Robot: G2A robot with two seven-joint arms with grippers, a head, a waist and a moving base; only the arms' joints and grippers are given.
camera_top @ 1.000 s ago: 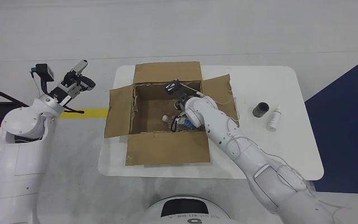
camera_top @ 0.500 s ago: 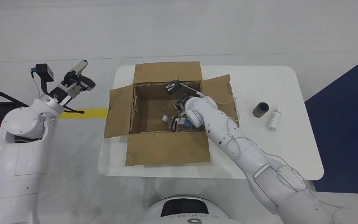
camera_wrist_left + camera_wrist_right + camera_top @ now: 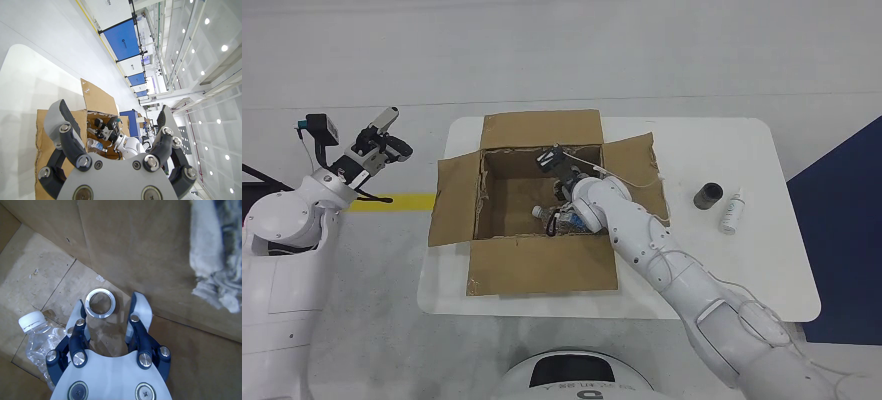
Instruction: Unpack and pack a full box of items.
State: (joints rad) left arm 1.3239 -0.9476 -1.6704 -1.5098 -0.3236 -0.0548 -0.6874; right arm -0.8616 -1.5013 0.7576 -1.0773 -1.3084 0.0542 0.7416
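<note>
My right claw [image 3: 109, 300] hangs spread open inside the box [image 3: 132, 247], one metal ring [image 3: 100, 316] on the floor between its tips. One clear bottle [image 3: 37, 336] lies beside it. From the top view I count one dark cylinder [image 3: 708, 195] and one small white bottle [image 3: 731, 213] on the table [image 3: 722, 270], right of the box. My left claw [image 3: 112, 107] is held open off the table's left side.
</note>
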